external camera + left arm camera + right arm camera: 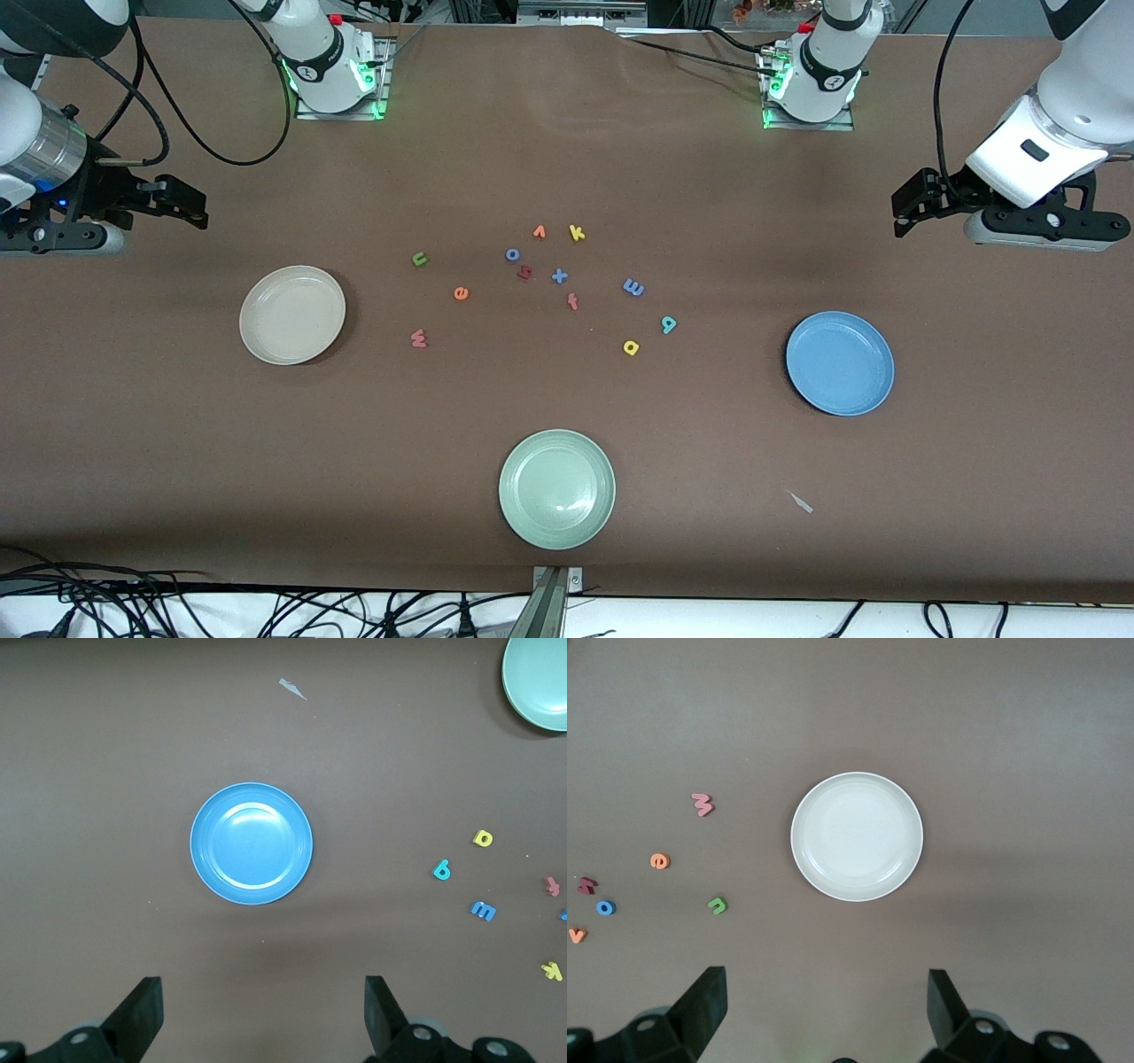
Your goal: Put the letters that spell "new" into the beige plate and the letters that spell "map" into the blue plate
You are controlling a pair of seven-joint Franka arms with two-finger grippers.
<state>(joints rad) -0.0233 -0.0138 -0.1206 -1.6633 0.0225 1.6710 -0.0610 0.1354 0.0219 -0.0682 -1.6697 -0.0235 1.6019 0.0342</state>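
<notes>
Green plate (pixel 556 488) is lying unused, nearest the camera.
Left gripper (pixel 264 1014) over blue plate (pixel 252 843), right gripper (pixel 827 1010) over beige plate (pixel 857 836), are being held wide open, empty, for sorting.

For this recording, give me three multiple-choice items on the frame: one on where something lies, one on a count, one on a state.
1. Which plate lies nearest the front camera?
A. beige plate
B. pale green plate
C. blue plate

2. How many plates are on the table?
A. two
B. three
C. four

3. What is in the blue plate?
A. nothing
B. the blue m
C. the teal p

Answers:
1 B: the pale green plate sits lowest in the front view.
2 B: beige, pale green and blue are the only plates.
3 A: the left wrist view shows it bare, with the m, the p and the yellow a on the table, and the left gripper and right gripper open, holding nothing.
</notes>
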